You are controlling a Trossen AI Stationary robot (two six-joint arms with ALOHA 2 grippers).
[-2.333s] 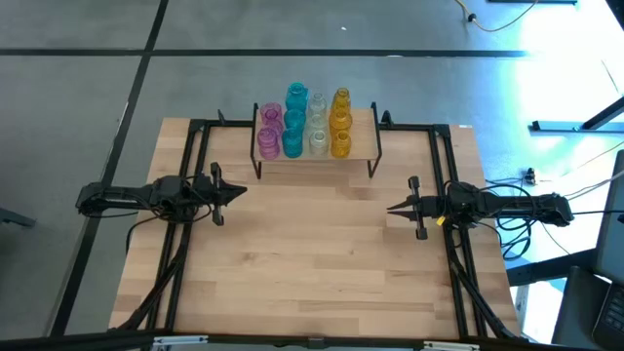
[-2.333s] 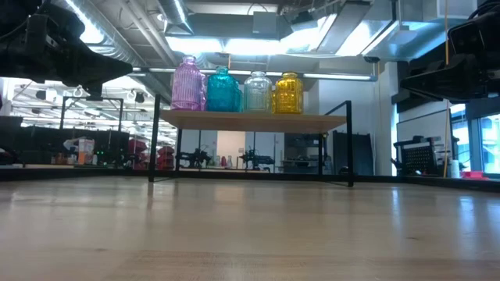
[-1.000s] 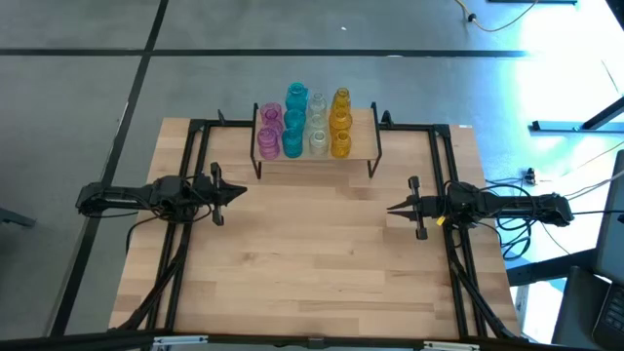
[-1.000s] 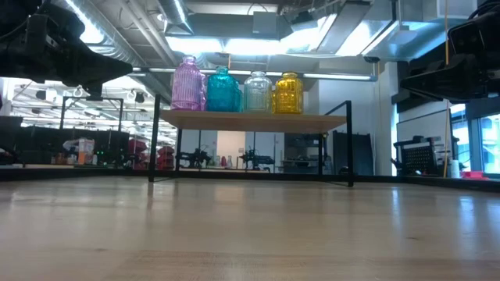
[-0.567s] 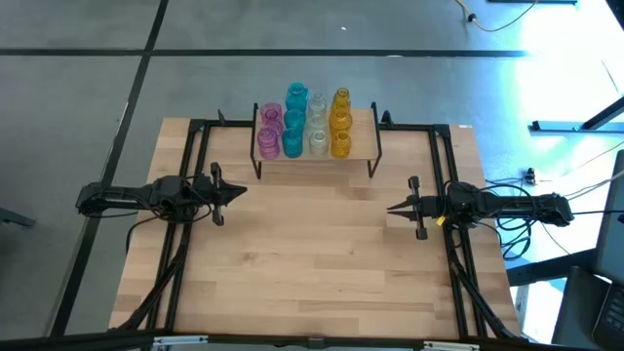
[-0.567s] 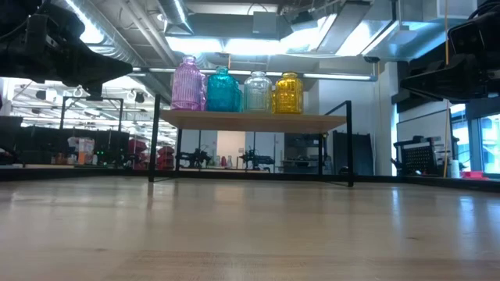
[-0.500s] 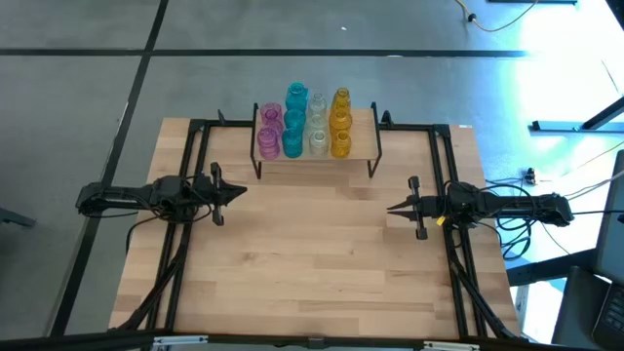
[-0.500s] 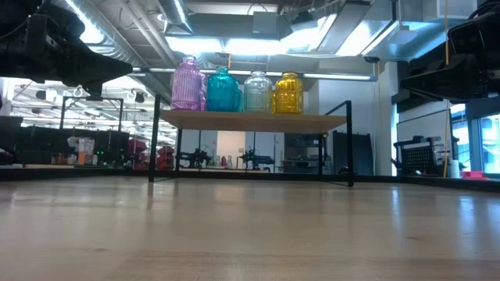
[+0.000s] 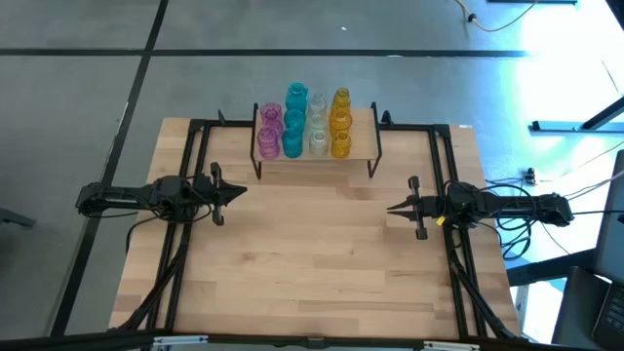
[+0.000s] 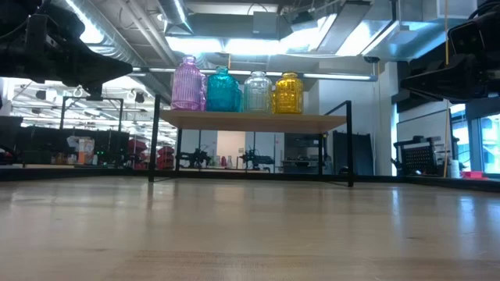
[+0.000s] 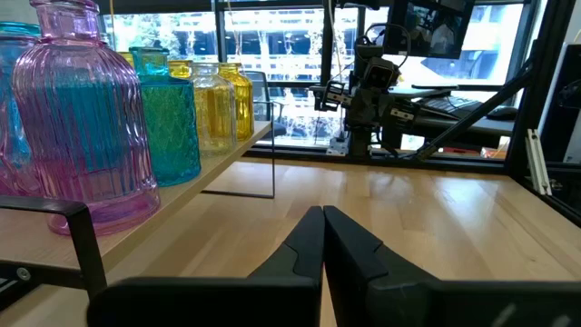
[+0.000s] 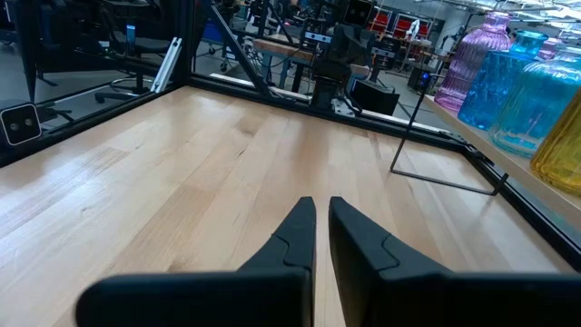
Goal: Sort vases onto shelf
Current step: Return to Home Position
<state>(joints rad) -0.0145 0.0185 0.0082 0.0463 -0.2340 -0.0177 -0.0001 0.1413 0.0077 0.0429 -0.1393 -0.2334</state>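
The vases (image 9: 304,124) stand in colour rows on the shelf (image 9: 363,148) at the table's far middle: pink, teal, clear, amber. In the low view they line its wooden board (image 10: 250,119), bases down. The left wrist view shows a pink vase (image 11: 80,113) closest, then teal (image 11: 170,118) and amber (image 11: 215,104). My left gripper (image 9: 244,191) hovers over the table's left side, shut and empty, pointing right. My right gripper (image 9: 389,208) hovers over the right side, shut and empty, pointing left.
A black metal frame (image 9: 198,136) runs along the table's left, right and far sides. The bare wooden tabletop (image 9: 317,253) stretches between the two grippers and toward the near edge. The shelf's thin black legs (image 10: 349,144) stand on the table.
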